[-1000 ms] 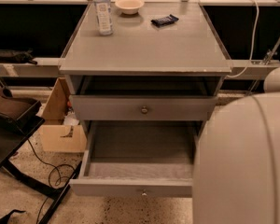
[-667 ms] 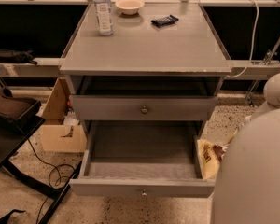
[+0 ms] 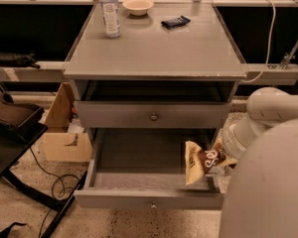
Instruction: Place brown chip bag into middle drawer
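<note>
While hovering at the right end of the pulled-out middle drawer (image 3: 149,198), pinching the brown chip bag (image 3: 202,161) by its dark end with the gripper (image 3: 222,158); pointing the yellow end left above the drawer, likely for dropping clear of the rim.

I see the middle drawer (image 3: 149,198) standing out below the upper drawer (image 3: 153,115), with the brown chip bag (image 3: 203,161) at its right end and my gripper (image 3: 223,163) just right of the bag, by the drawer's right wall. Above and behind the drawer, a bottle (image 3: 110,11), a bowl (image 3: 138,5) and a wrapped bar (image 3: 175,22) sit on the cabinet top (image 3: 154,48). A cardboard box (image 3: 64,133) sits on the floor left of the drawer.
</note>
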Available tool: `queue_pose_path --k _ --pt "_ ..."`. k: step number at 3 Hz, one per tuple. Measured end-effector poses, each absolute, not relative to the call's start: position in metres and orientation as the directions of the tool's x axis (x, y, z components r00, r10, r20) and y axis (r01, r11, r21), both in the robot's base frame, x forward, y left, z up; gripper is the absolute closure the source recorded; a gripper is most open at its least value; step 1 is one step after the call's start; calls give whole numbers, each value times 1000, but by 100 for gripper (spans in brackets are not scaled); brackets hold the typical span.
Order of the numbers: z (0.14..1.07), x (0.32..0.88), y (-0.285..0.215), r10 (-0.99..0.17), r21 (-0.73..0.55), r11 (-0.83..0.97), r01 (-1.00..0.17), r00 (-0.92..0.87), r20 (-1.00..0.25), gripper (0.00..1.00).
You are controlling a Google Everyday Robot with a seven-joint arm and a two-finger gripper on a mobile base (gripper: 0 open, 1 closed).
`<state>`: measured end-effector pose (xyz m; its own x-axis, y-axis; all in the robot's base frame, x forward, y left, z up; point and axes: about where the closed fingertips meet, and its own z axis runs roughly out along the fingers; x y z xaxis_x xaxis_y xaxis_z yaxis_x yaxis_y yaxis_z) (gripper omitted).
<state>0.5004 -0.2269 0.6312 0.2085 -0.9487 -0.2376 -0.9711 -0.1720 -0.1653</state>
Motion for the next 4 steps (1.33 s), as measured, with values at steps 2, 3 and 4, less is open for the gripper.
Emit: queue_pose_path --k 2,3,4 --pt "623 519 -209 -941 -209 -196 -958 244 -236 100" --pt "613 555 -173 -916 -290 -236 -927 312 -252 100" --pt "601 583 -121 -877 -353 -306 -884 406 -257 100"
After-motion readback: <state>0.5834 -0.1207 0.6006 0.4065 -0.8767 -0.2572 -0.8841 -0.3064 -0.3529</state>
